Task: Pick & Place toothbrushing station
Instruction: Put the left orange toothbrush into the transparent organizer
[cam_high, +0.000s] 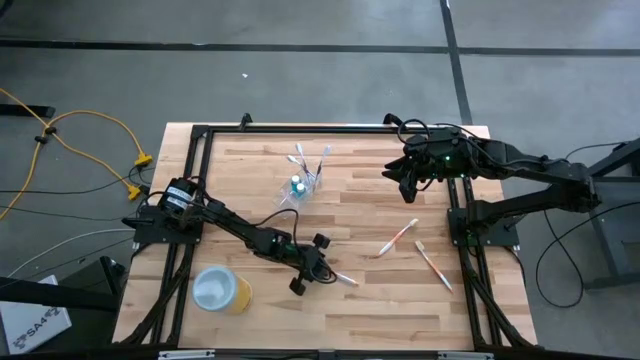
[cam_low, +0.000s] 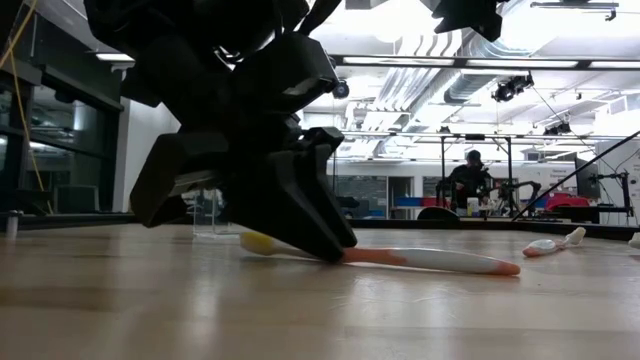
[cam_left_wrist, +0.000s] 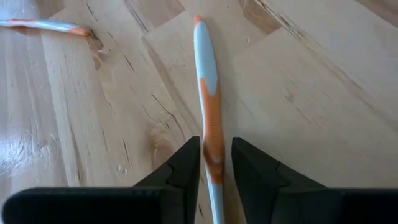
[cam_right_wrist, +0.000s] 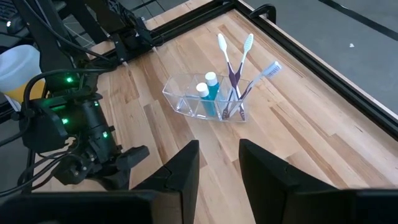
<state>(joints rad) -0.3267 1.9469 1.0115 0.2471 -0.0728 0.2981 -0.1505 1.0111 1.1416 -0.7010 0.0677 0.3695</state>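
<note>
An orange-and-white toothbrush (cam_left_wrist: 207, 74) lies flat on the table near its front middle (cam_high: 343, 279). My left gripper (cam_left_wrist: 216, 143) is low over it, open, with one finger on each side of the orange grip. The clear cup (cam_right_wrist: 205, 99) stands at the far middle (cam_high: 300, 186) and holds upright toothbrushes (cam_right_wrist: 235, 68) and two blue tubes (cam_right_wrist: 208, 90). Two more toothbrushes (cam_high: 398, 238) (cam_high: 433, 263) lie flat at the right. My right gripper (cam_right_wrist: 219, 162) hangs open and empty high over the far right (cam_high: 405, 175). My left gripper straddles the toothbrush's orange grip (cam_left_wrist: 211, 134), slanting down from the table's left, fingers along the handle. A narrow gap shows beside one finger (cam_left_wrist: 245, 162). Whether the other finger (cam_left_wrist: 189, 162) touches the handle I cannot tell. The brush lies flat on the wood.
A yellow cup (cam_high: 222, 290) with a pale top stands at the near left, beside my left arm. A black frame (cam_high: 300, 128) runs around the table's edges. Bare wood lies between the cup and the loose toothbrushes. A person (cam_low: 468, 180) sits far behind the table.
</note>
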